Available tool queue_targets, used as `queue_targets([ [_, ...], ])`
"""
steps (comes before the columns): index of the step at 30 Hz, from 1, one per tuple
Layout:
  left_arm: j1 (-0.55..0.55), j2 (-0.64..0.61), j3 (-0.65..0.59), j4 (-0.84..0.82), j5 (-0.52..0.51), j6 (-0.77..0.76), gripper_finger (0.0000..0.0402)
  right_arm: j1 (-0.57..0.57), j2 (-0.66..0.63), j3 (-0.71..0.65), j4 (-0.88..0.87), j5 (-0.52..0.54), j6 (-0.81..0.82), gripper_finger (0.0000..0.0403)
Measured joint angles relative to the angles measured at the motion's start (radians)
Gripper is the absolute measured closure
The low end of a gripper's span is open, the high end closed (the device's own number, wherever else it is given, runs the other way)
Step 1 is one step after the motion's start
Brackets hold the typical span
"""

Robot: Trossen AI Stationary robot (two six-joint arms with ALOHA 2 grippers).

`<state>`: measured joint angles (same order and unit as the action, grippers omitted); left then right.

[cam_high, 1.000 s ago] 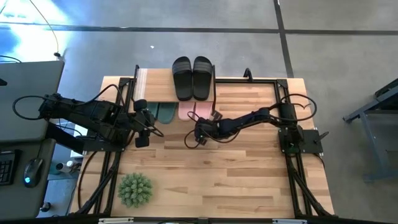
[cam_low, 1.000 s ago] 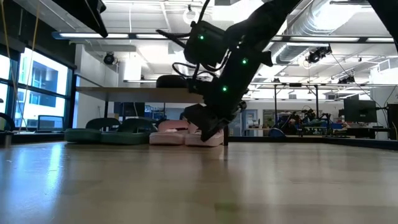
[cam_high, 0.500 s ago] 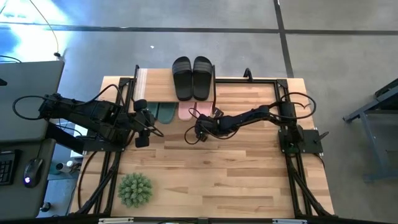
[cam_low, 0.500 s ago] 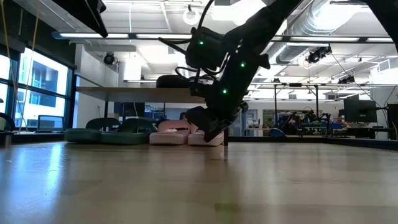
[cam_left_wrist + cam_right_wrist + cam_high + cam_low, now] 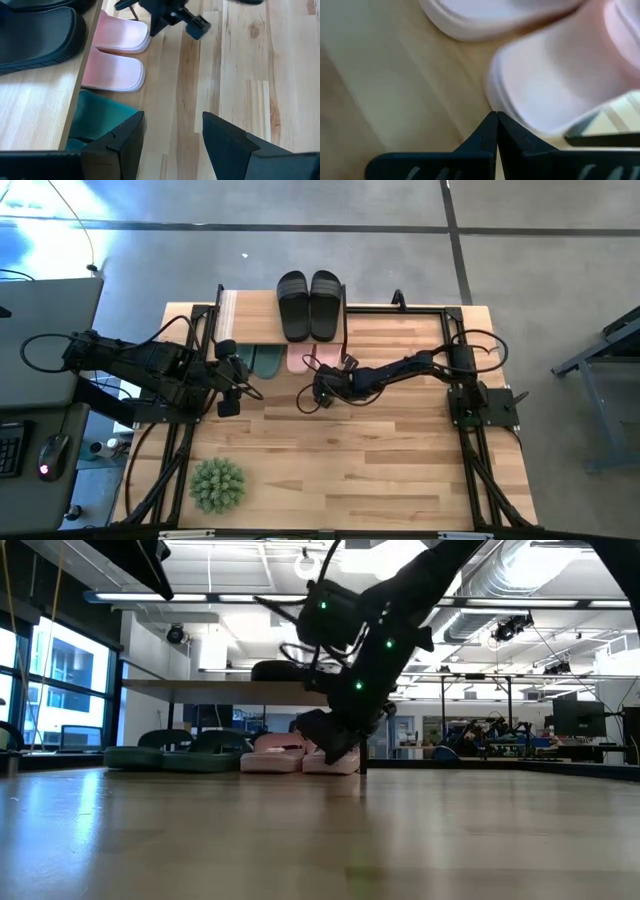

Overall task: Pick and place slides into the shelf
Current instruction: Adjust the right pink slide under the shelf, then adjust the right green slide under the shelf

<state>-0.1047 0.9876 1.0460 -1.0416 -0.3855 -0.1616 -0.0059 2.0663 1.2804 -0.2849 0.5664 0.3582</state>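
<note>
We see the right gripper [image 5: 322,389] reached low across the table, fingers pressed together and empty, tips just beside the pink slides [image 5: 312,359] under the shelf [image 5: 240,308]. The left gripper [image 5: 228,385] waits nearby, fingers partly open.

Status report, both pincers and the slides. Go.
Right pincer shut, tips at the heel of a pink slide under the shelf. Left pincer open, waiting by the green slides. Black pair on top. Nothing blocking.
</note>
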Motion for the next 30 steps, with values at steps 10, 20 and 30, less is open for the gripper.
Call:
queue_targets([
  [10, 0.0, 0.0, 0.0, 0.0, 0.0, 0.024, 0.0218, 0.11, 0.0, 0.085, 0.251, -0.132, -0.175, 0.0403],
  [20, 0.0, 0.0, 0.0, -0.003, 0.001, 0.026, 0.0218, 0.114, 0.093, 0.217, 0.302, -0.157, -0.317, 0.0403],
  [30, 0.0, 0.007, 0.0, -0.005, 0.247, 0.028, 0.0218, 0.122, 0.083, 0.271, -0.012, -0.025, -0.304, 0.0403],
])
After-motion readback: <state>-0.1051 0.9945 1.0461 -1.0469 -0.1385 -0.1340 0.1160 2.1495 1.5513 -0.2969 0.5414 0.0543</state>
